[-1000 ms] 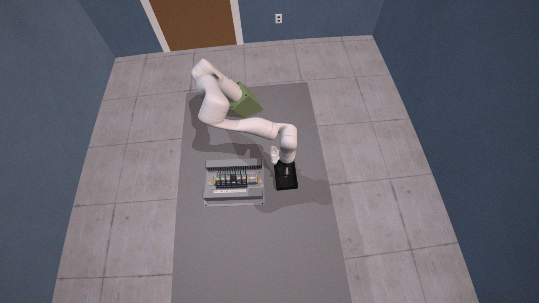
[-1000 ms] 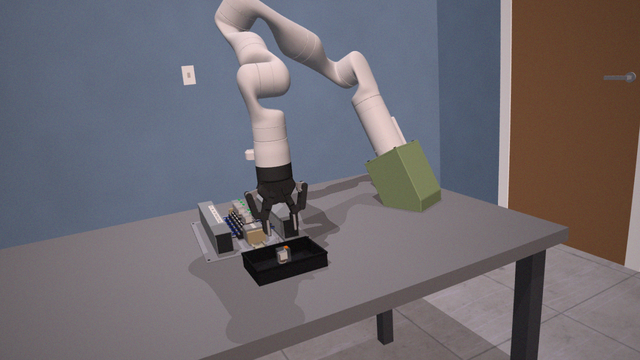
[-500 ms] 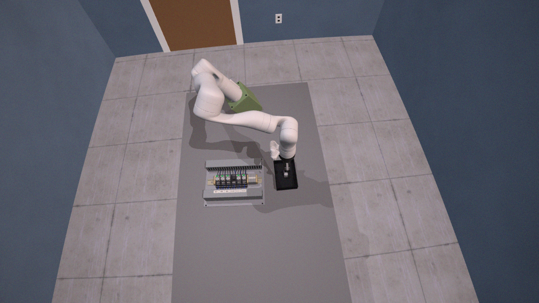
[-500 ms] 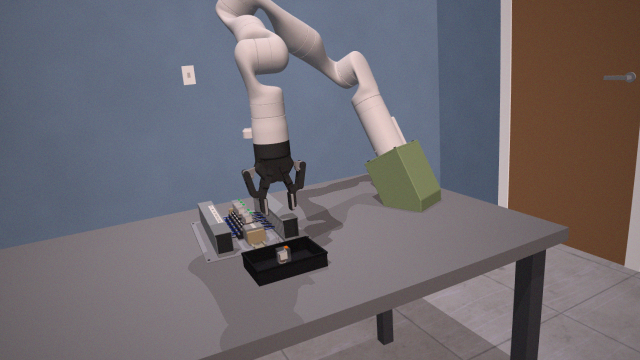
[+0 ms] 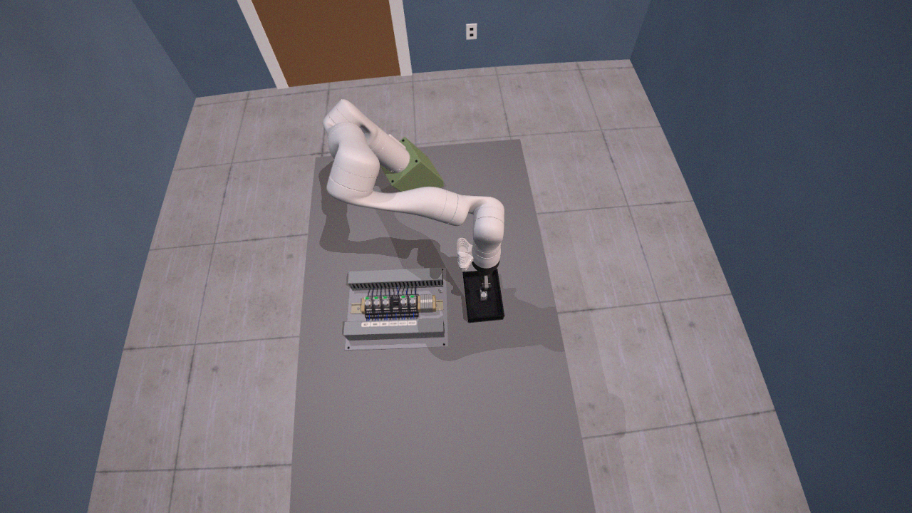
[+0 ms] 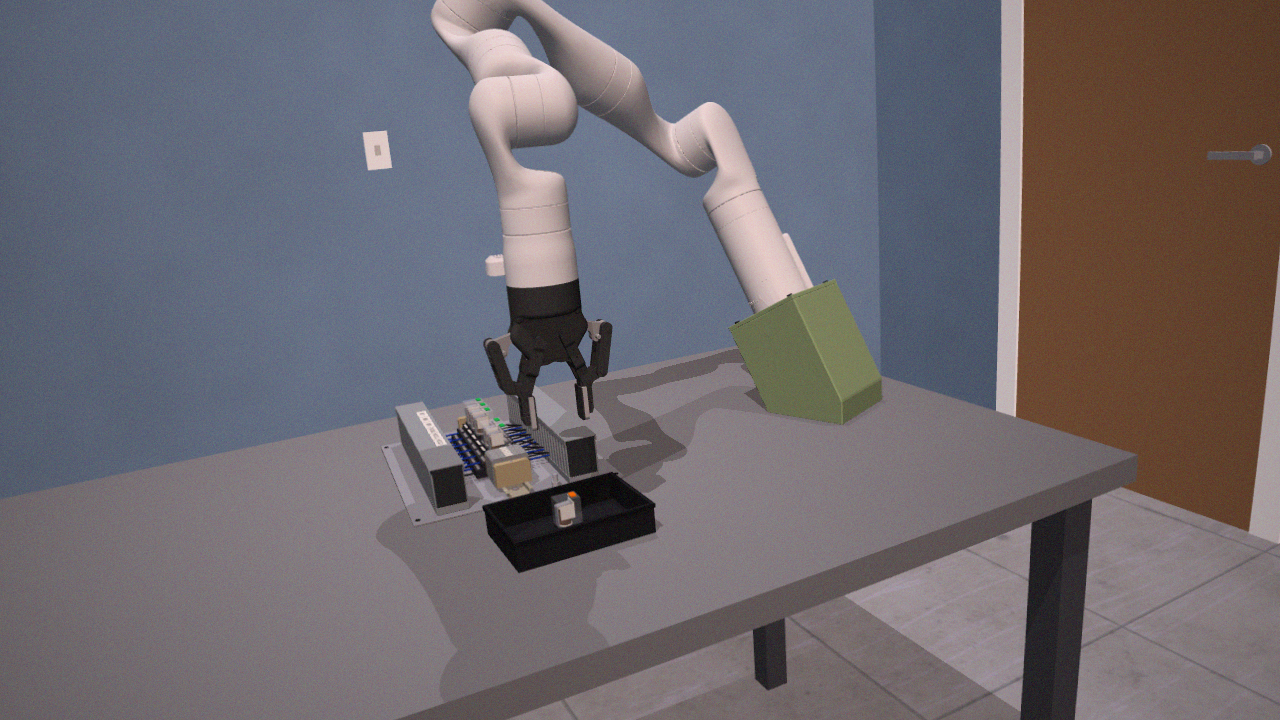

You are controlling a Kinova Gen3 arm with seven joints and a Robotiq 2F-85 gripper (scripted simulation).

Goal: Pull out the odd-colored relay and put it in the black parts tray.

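The relay with the orange button stands inside the black parts tray, also seen from above in the tray. The grey relay panel lies flat on the table just left of the tray, with a row of green-buttoned relays and one empty dark slot. It also shows in the side view. My gripper hangs open and empty, well above the tray and apart from the relay. From above, the gripper sits over the tray's far end.
The green arm base block stands at the table's far end. The table's right edge runs close behind the tray side. A brown door is beyond the table.
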